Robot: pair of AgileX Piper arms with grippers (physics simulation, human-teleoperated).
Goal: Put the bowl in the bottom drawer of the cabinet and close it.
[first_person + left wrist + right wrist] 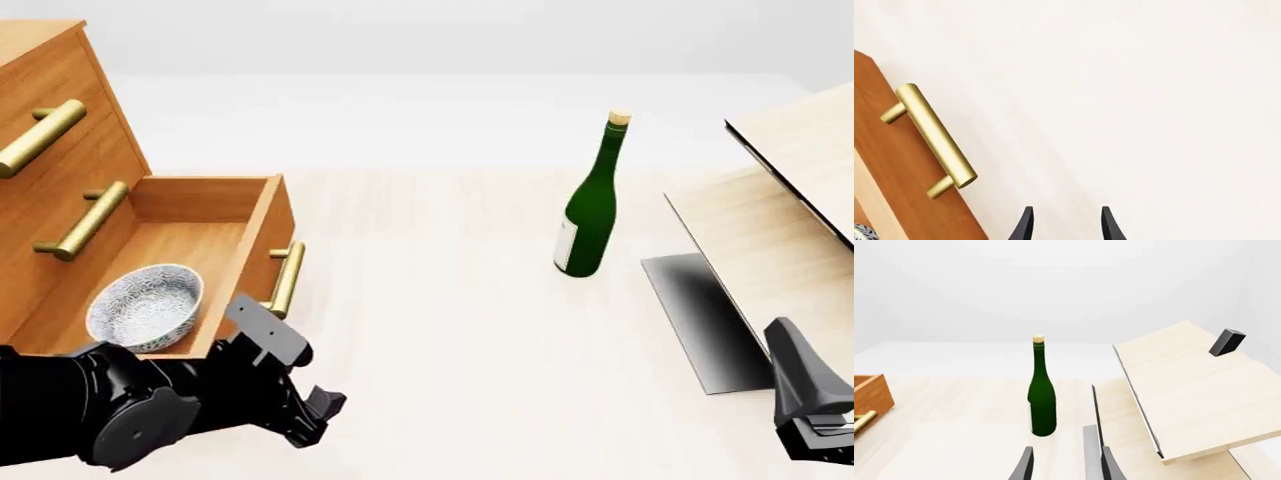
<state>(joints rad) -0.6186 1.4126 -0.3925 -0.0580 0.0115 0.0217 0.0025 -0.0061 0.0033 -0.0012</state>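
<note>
Bottle well apart from cabinet

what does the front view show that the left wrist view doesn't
Only the front view shows the green bottle, the pale wooden boards, the upper drawers, the whole bowl lying in the open bottom drawer, and the right pincer. Both views show the left pincer open and empty. Both show the bottom drawer's brass handle.

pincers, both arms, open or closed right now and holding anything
Left pincer: open, holding nothing.
Right pincer: open, holding nothing.
</note>
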